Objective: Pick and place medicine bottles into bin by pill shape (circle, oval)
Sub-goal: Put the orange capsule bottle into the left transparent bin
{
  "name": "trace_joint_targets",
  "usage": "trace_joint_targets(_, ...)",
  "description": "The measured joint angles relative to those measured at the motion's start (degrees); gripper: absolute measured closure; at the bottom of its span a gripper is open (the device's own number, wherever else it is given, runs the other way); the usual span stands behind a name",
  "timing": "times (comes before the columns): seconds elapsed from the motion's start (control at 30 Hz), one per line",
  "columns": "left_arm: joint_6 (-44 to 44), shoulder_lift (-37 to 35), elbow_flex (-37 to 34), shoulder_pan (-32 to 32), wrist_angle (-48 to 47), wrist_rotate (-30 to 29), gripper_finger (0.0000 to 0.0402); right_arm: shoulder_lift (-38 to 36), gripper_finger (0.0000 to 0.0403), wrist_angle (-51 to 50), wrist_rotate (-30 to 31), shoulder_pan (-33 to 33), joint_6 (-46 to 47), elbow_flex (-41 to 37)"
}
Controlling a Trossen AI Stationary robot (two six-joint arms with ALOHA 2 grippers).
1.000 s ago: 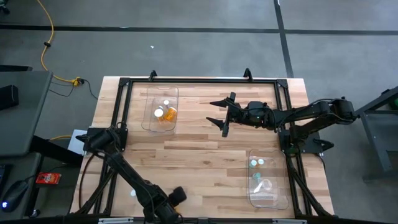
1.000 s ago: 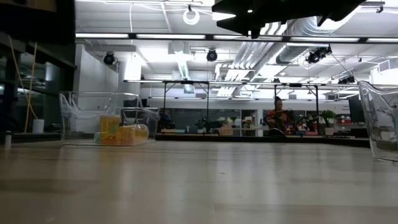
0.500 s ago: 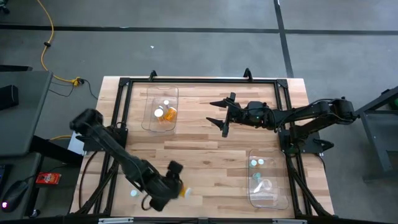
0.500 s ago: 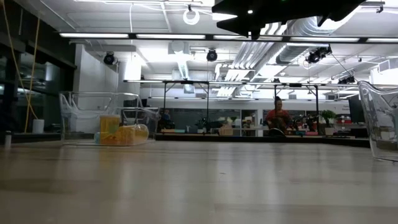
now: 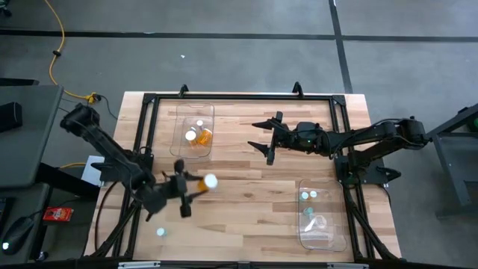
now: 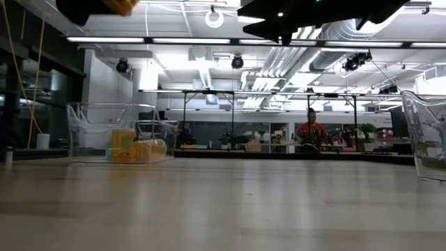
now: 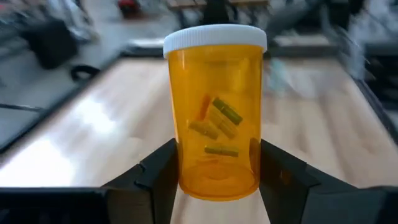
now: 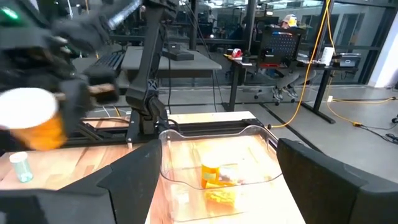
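From above we see a wooden table (image 5: 246,187) with two clear bins on it. The left gripper (image 5: 188,185) hangs over the left half of the table, its fingers (image 7: 158,177) closed around an orange bottle (image 7: 216,112) with a white cap (its wrist camera shows long narrow pills inside). The held bottle is off the wood, between the two bins.

The bin at the far left (image 5: 194,131) holds orange bottles (image 5: 202,137) with white caps. The bin at the near right (image 5: 323,213) holds pale bottles (image 5: 308,196). One small pale bottle (image 5: 160,232) stands alone on the table near its front left edge.

The right gripper (image 5: 263,136) hovers near the far middle of the table, just beside the far left bin, its fingers spread wide and holding nothing.
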Motion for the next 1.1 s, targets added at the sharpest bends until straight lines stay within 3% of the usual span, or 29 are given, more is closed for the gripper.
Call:
trace_joint_targets(0.13,5.7,-2.4,-9.6,0.9,17.6,-5.7,0.0226,0.0,0.0091,0.0,0.0,0.0,0.0,0.0)
trace_joint_targets(0.23,9.1,-2.9,-15.3,2.4,30.1,-6.6,0.0226,0.0,0.0091,0.0,0.0,0.0,0.0,0.0)
trace_joint_targets(0.4,12.0,-2.9,-20.4,4.9,42.0,-6.6,0.0225,0.0,0.0091,0.0,0.0,0.0,0.0,0.0)
trace_joint_targets(0.73,13.5,-2.9,-20.9,8.2,43.1,-3.8,0.0224,0.0,0.0091,0.0,0.0,0.0,-0.4,0.0)
trace_joint_targets(0.9,17.5,-3.8,-19.0,13.8,43.3,-10.6,0.0224,0.0,0.0091,0.0,0.0,0.0,-0.2,0.0)
trace_joint_targets(1.0,20.0,-6.3,-16.1,20.2,38.2,-6.8,0.0224,0.0,0.0091,0.1,0.0,0.0,0.0,0.0)
trace_joint_targets(1.1,14.4,-8.2,-11.2,28.0,23.2,0.9,0.0224,0.0,0.0091,0.1,0.0,0.0,0.0,0.0)
